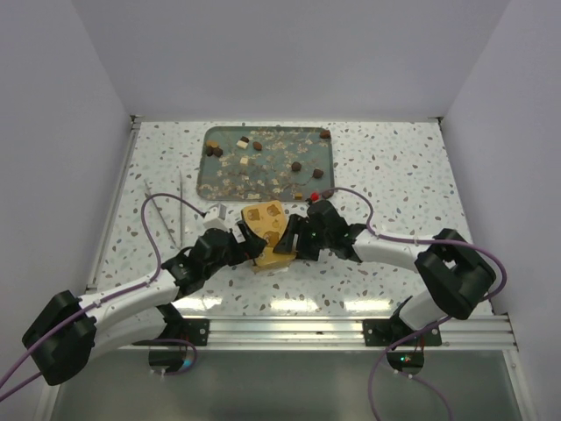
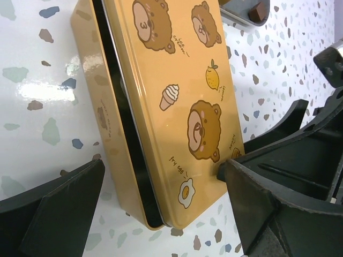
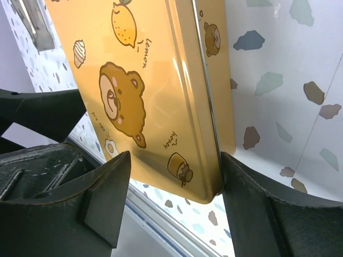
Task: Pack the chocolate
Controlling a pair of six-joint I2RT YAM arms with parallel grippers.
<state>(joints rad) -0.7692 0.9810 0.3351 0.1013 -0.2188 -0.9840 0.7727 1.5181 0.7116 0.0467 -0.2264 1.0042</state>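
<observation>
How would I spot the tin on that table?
Find the speckled table, then the grey tray at its far side. Just nearer than the tray lies the tin: the only gold thing there, printed with cartoon bears.

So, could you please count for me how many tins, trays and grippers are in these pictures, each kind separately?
Gold tin: 1
Tray: 1
Grippers: 2, the left gripper and the right gripper
Total: 4
</observation>
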